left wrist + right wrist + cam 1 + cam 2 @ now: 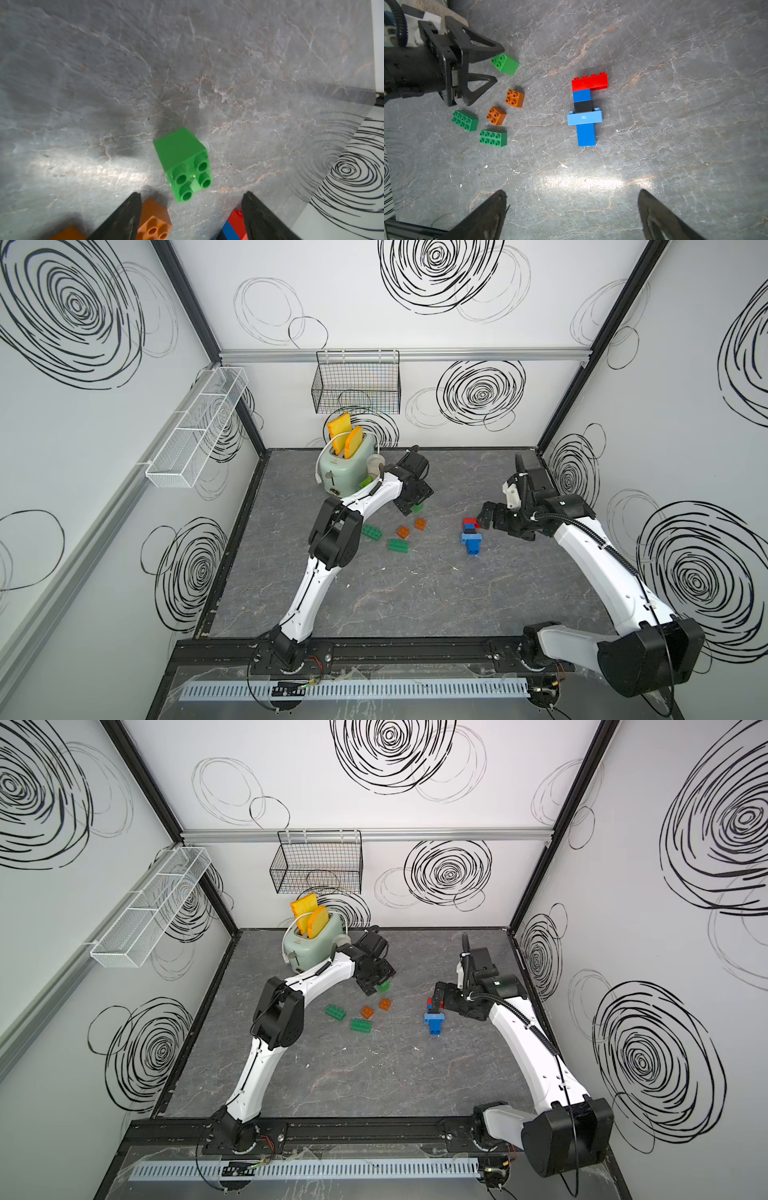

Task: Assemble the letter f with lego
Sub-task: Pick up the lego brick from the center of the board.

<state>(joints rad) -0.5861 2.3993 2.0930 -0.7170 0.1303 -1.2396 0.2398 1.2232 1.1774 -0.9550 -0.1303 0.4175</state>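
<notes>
Grey marbled desk (675,62) carries a joined lego stack (584,118) of red, blue, black, light-blue and blue bricks, lying on its side ahead of the right fingers (488,216), which stand wide apart on nothing. Also apart are the left fingers (122,218), a green square brick (182,164) loose just beyond their tips. A faint mark on the toaster (345,472) is too blurred to read; an orange brick (154,220) sits partly behind one finger, cut by the frame edge

Bright even light, tabletop (583,182) glare, soft wrist views
</notes>
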